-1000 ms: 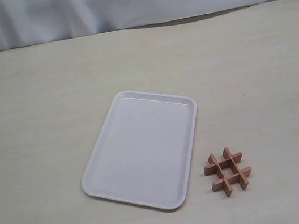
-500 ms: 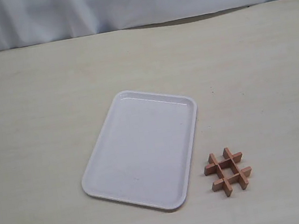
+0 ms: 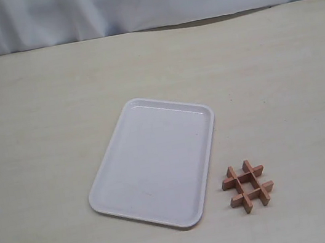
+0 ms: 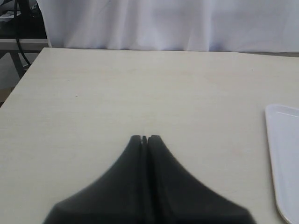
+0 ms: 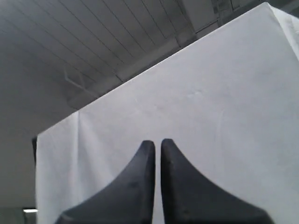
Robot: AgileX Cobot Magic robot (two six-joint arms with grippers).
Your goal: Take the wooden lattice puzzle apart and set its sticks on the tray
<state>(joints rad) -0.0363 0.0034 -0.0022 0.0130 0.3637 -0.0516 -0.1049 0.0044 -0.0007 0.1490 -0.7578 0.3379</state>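
The wooden lattice puzzle (image 3: pixel 247 186) lies whole on the table, its four sticks crossed like a hash sign, just right of the tray's near right corner. The white tray (image 3: pixel 153 160) is bare and lies slantwise at the table's middle; its edge (image 4: pixel 285 158) also shows in the left wrist view. Neither gripper appears in the exterior view. My left gripper (image 4: pixel 145 138) hovers over bare table with its jaws pressed together. My right gripper (image 5: pixel 157 142) points up at a white cloth, jaws a thin slit apart, holding nothing.
The pale wooden table (image 3: pixel 37 117) runs back to a white curtain (image 3: pixel 142 0). The table's far left corner (image 4: pixel 44 49) and a dark frame beyond it show in the left wrist view. A ribbed ceiling (image 5: pixel 70 42) shows above the cloth.
A small dark shape at the right edge of the exterior view one second ago has gone out of view. Tray and puzzle have not moved.
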